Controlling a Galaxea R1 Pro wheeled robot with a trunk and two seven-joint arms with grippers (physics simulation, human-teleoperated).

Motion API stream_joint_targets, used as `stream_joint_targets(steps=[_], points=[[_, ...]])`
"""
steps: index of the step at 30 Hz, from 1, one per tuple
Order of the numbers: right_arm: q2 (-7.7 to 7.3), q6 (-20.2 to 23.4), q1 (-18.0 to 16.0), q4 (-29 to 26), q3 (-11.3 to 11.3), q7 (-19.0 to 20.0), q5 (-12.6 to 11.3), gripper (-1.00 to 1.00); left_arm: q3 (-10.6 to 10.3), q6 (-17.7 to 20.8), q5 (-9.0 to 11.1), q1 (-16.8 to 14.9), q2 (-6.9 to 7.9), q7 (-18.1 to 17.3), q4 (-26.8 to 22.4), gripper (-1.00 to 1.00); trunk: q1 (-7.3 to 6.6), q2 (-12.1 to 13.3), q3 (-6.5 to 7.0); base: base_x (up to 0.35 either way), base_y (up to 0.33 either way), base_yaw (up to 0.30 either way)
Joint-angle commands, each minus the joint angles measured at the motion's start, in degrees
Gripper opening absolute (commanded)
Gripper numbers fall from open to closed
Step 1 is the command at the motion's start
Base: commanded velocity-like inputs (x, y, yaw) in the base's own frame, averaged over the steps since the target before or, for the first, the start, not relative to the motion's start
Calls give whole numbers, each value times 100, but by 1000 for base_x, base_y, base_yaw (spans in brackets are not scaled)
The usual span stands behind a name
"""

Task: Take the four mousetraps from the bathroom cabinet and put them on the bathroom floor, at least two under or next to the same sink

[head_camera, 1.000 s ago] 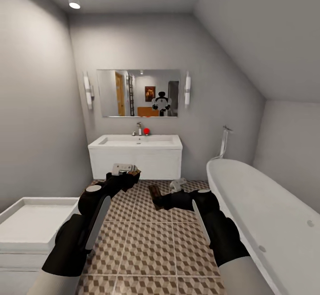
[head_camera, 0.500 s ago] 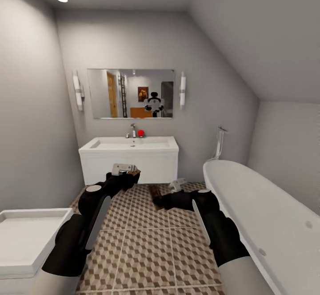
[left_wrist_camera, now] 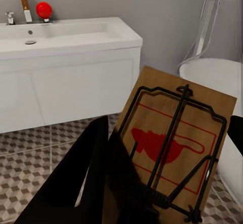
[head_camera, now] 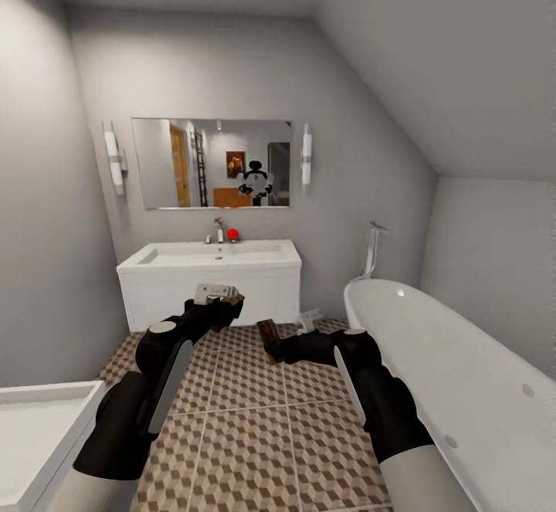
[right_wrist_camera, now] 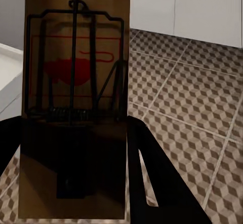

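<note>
The grey walls (head_camera: 371,110) meet under a sloped ceiling, and the floor (head_camera: 255,419) of cube-patterned tiles runs from the near edge to the far wall. A white tub (head_camera: 455,388) fills the right side, with a chrome shower fitting (head_camera: 371,253) on the wall at its far end. Against the far wall stands a white sink unit (head_camera: 208,280) with a tap (head_camera: 218,230) and a small red thing (head_camera: 232,235) on its top, just right of the tap; above it hangs a mirror (head_camera: 211,163) between two wall lamps (head_camera: 306,157), and the robot shows small in the glass. A second white basin (head_camera: 38,427) sits at the near left corner. Both black arms reach forward over the tiles. The left gripper (head_camera: 218,296) is clamped on a mousetrap (left_wrist_camera: 172,148), which the left wrist view shows as a brown board with a black wire frame and a red mouse print, tilted, with one finger (left_wrist_camera: 86,178) dark against its near edge and the sink unit beyond it. The right gripper (head_camera: 272,340) grips a second trap (right_wrist_camera: 75,102), held upright above the floor tiles in the right wrist view, its lower end sunk in shadow between the fingers (right_wrist_camera: 157,183). In the head view the left trap is hard to make out, perhaps just a pale sliver at the fingertips, while the right trap shows as a small dark slab; both are held off the floor, nearer than the sink unit.
</note>
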Motion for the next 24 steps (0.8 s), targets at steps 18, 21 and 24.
stream_joint_targets(steps=[18, 21, 24], points=[[3, 23, -5, -5, -3, 35, -11, -100, 3, 31, 50, -4, -1, 22, -6, -100, 1, -5, 20, 171, 63, 38], [3, 23, -5, -5, -3, 35, -12, -100, 0, 29, 42, -4, -1, 21, -6, -100, 1, -5, 22, 131, 48, 33], [3, 23, -5, -5, -3, 35, -12, -100, 1, 29, 35, -4, -1, 22, -6, -100, 1, -5, 23, 131, 54, 17]])
